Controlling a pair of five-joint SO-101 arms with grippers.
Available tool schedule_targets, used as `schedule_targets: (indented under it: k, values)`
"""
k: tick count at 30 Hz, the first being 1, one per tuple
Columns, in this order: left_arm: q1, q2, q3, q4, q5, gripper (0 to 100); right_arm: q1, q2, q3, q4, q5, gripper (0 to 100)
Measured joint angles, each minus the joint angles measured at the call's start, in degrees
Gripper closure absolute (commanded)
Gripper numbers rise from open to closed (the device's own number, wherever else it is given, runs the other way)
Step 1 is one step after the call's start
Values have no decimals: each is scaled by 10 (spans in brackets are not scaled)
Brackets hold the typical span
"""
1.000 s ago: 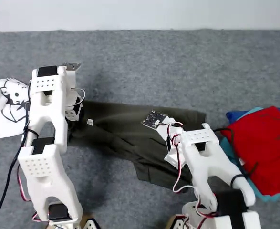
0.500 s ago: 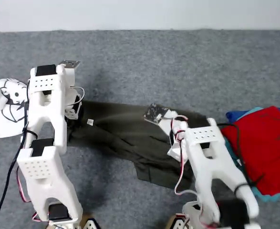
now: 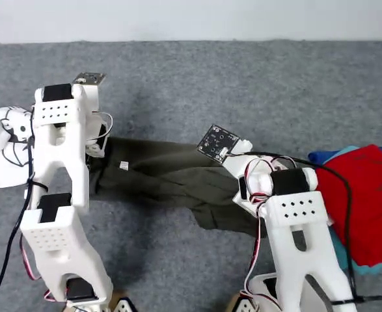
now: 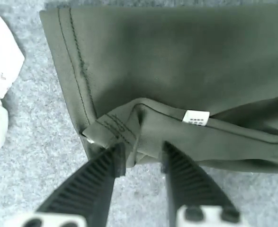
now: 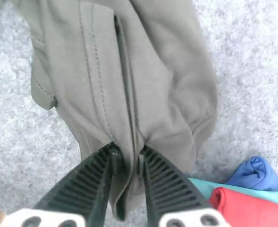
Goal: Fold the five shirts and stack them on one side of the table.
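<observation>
- Olive shirt [image 3: 168, 174] lies mid-table [image 3: 243, 84], drawn out into a long, rumpled band between the two arms. It is not yet a tidy fold.
- Left claw [image 4: 139, 156] is part open over the doubled-over hem corner at the band's end nearest the white shirt [image 3: 2, 149], not yet gripping it.
- Right claw [image 5: 128, 158] is pinched tight on a ridge of cloth at the opposite end, just beside the coloured heap.
- The white shirt sits crumpled at the table edge on the left arm's side. The red shirt [image 3: 366, 195] lies over teal [image 5: 210, 187] and blue [image 5: 255, 172] ones on the right arm's side, loosely heaped.
- Judgement: this is the first lengthwise fold of the olive shirt, so the task is at an early stage.
- Next move calls for the left claw to go down and close on the cloth, then for both claws to carry their held edges across together and keep the cloth taut. They should lay edge on edge, then let go.
</observation>
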State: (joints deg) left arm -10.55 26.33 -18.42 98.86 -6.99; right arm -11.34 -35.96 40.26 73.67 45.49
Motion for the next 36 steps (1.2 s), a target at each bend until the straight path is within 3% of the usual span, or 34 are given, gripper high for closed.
schedule_targets:
  k: [12,22,32,36]
  values:
    - [0,78,0,-84,0,780,0,-1,33,0,0,988]
    - [1,148,-44,-105,-37,975,0,-1,35,0,-10,988]
    - [2,154,-85,-18,-69,987,0,-1,35,0,-20,986]
    - [2,133,-105,3,-69,987,0,-1,55,-1,-52,899]
